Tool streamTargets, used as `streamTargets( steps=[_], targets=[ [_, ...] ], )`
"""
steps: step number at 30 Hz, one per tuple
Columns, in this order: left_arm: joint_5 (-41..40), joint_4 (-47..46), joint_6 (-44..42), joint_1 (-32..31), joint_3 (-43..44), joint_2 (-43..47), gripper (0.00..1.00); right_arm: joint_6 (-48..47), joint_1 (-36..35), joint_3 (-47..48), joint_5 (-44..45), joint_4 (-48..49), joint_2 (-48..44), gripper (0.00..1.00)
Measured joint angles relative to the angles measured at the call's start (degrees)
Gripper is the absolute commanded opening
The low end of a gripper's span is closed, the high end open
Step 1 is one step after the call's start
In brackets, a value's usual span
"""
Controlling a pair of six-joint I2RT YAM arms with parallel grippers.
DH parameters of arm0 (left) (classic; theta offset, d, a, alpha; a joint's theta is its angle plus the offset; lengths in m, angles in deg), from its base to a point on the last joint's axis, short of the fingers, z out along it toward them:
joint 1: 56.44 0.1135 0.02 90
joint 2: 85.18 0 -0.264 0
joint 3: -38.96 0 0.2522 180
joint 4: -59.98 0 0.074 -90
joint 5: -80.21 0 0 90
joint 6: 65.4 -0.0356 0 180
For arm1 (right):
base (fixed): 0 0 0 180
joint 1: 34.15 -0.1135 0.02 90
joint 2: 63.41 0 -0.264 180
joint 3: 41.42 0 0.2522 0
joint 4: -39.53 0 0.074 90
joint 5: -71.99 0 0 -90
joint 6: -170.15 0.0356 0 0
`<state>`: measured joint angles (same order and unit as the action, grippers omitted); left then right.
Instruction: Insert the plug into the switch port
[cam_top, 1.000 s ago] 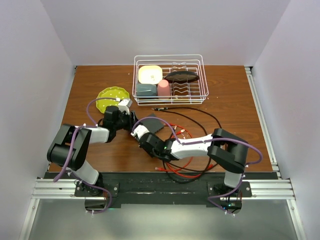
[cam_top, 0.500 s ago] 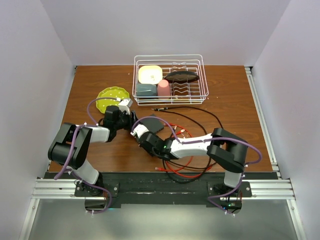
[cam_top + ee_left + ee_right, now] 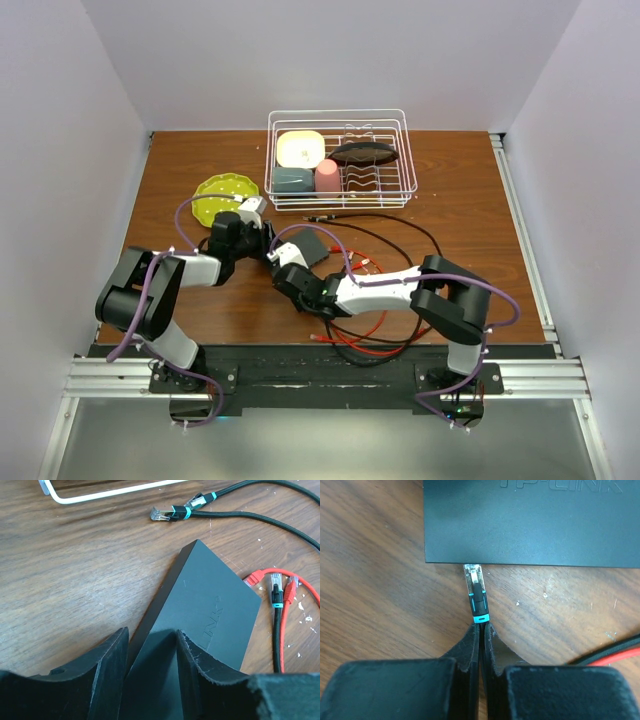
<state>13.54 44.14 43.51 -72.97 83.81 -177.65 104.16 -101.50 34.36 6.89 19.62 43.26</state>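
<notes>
At the switch's (image 3: 530, 525) long edge: right gripper (image 3: 482, 629) pinched tight on the black cable (image 3: 480, 611), just behind the plug (image 3: 474, 585) (teal band at the boot, clear tip). The plug points square at the switch. Its tip meets the edge of the case. Cannot tell whether it sits inside a socket, as the ports are hidden under the top face.

At one narrow end of the switch: left gripper (image 3: 150, 652) clamps the case, one finger over the top face, the other at the side edge, jaws open much less than its width. The switch lies flat on the wooden table (image 3: 470, 190), between the two grippers.

Past the switch's far corner from the left gripper: a spare cable (image 3: 172, 513) with teal-banded plugs, loose on the wood and well apart from the case. Just beside the switch's other far corner: a red cable (image 3: 300, 587) with a black-booted plug alongside it.

Beyond the switch, toward the back wall: a wire rack (image 3: 335, 112) with dishes in it. Left of the switch: a green plate (image 3: 222, 195).
</notes>
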Motion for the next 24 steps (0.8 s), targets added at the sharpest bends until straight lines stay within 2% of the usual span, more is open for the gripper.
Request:
streamTargets(
  steps=[13, 24],
  targets=[
    [-0.9, -0.4, 1.5, -0.7, -1.0, 0.5, 0.44, 4.5, -1.2, 1.4, 2.6, -1.3, 0.9, 0.0],
    [-0.9, -0.4, 1.5, -0.9, -1.0, 0.3, 0.4, 3.2, -1.4, 1.4, 2.5, -1.2, 0.9, 0.0]
  ],
)
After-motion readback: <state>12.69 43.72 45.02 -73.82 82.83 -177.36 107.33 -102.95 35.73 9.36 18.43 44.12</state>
